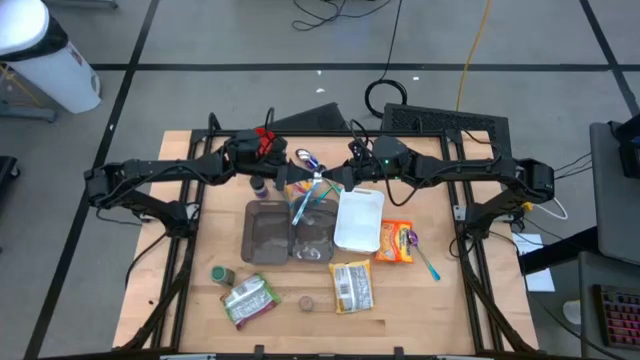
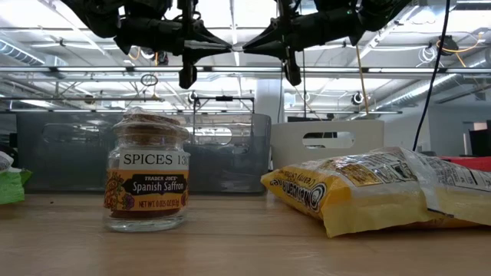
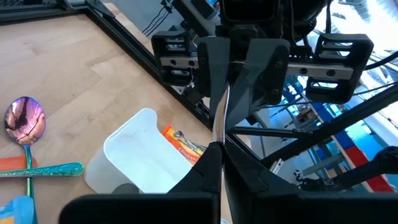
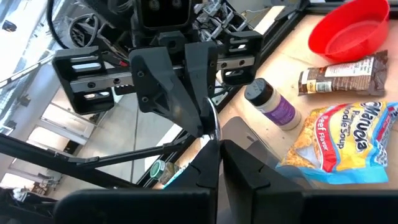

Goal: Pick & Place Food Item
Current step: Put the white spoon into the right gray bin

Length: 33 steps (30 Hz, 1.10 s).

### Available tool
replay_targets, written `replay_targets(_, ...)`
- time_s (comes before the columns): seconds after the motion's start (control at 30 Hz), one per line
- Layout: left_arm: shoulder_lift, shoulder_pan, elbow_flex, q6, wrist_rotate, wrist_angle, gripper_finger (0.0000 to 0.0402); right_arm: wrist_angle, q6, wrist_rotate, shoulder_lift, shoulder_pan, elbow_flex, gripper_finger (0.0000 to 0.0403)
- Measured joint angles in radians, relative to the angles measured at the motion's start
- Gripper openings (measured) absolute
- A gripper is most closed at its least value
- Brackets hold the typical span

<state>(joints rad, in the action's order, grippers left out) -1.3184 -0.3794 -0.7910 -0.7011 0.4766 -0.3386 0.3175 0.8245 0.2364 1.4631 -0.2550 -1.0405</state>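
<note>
Food packets lie on the wooden table point(image 1: 190, 210), and not one of them is in a gripper. The left gripper point(image 1: 311, 181) and the right gripper point(image 1: 329, 180) are up in the air over the middle of the table, above the grey bins point(image 1: 268, 235). They point at each other, tip to tip. Both have their fingers squeezed tight together. A thin shiny strip point(image 3: 219, 115) runs between the two tips, and both grippers seem to pinch it. I cannot tell what the strip is.

Near the front of the table I count three packets:
- one green packet point(image 1: 250, 300)
- one yellow packet point(image 1: 351, 287)
- one orange packet point(image 1: 396, 242), which touches the white tub point(image 1: 358, 220)

The right wrist view shows two more bags, well behind the bins. One is a noodle soup packet point(image 4: 342, 140) and one is a brown bag point(image 4: 342, 73). That makes five in all.

There are two small jars at the front. One is the saffron jar point(image 2: 146, 180), between the green and yellow packets. The other is a green-lid jar point(image 1: 222, 275), just beside the green packet.

There is one bottle point(image 4: 270, 102) with a purple label, one red bowl point(image 4: 348, 31), two grey bins and one white tub. One spoon point(image 1: 428, 262) with a teal handle lies just beside the orange packet.
</note>
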Motion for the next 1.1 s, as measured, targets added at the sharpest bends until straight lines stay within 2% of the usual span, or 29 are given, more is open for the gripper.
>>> replay_targets(0.13,0.000,0.000,0.000,0.001,0.000,-0.002,0.0005,0.019,-0.003,0.003,0.000,0.000,0.000,0.0032)
replay_targets(0.47,0.000,0.001,0.000,0.000,0.004,-0.006,0.0003,0.024,-0.006,-0.027,0.000,0.001,0.000,0.0130)
replay_targets(0.63,0.000,0.002,0.000,0.001,0.010,-0.013,0.0002,0.056,-0.016,-0.032,0.000,0.000,0.000,0.0164)
replay_targets(0.77,0.000,0.000,0.000,0.011,0.010,-0.012,0.0002,0.090,-0.032,-0.056,0.000,-0.005,0.000,0.0175)
replay_targets(1.1,0.029,-0.043,0.001,0.011,0.022,0.004,0.0003,0.128,-0.026,-0.057,0.000,-0.058,0.000,0.0168)
